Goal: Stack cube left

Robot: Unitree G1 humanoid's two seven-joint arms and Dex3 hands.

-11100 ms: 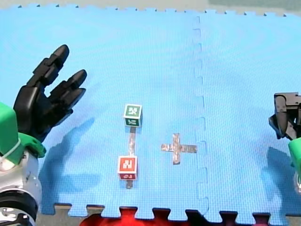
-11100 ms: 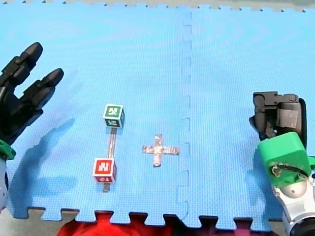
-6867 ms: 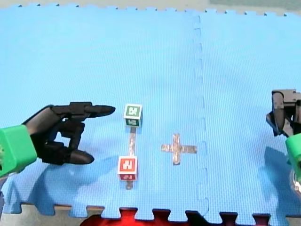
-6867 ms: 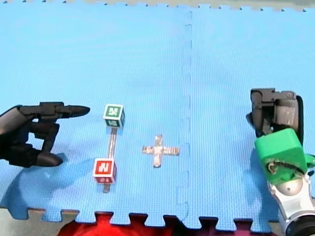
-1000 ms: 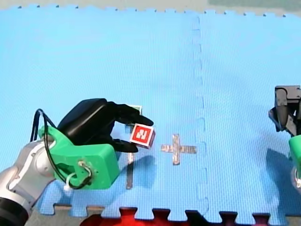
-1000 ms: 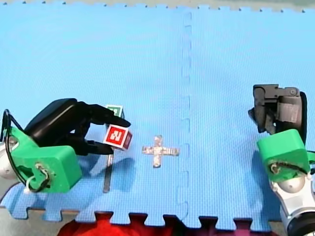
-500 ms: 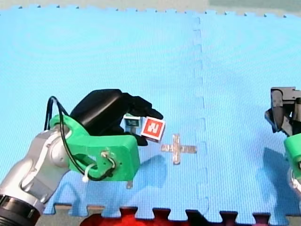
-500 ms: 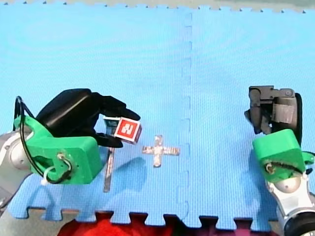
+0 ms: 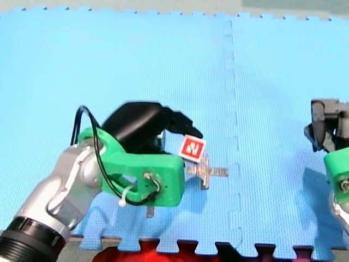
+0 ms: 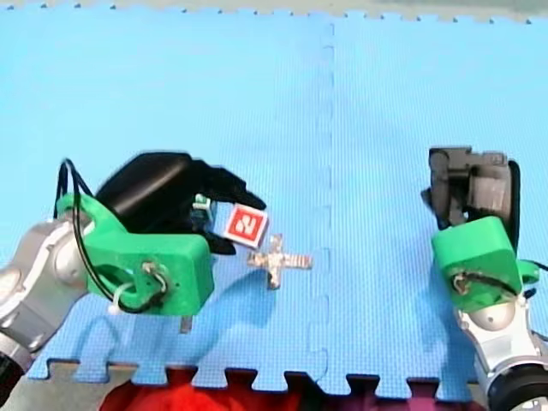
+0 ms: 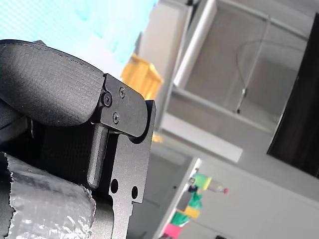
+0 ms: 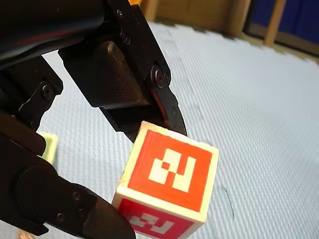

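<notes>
My left hand hangs over the middle-left of the blue mat, shut on a red cube with a white mark. The cube is tilted and held off the mat at the fingertips. In the second wrist view the same red cube sits between black fingers. Just behind the hand, a sliver of the green cube peeks out on the mat; the hand hides the rest. The red cube is to the right of the green one, not above it. My right hand stays at the mat's right edge, holding nothing.
A silver tape cross lies on the mat just right of and below the red cube. An end of a tape strip shows under my left wrist. A toothed mat seam runs front to back. The mat's front edge is close.
My left hand has carried the red cube to the right, past the green cube, which it now mostly covers. The right hand has barely shifted.
</notes>
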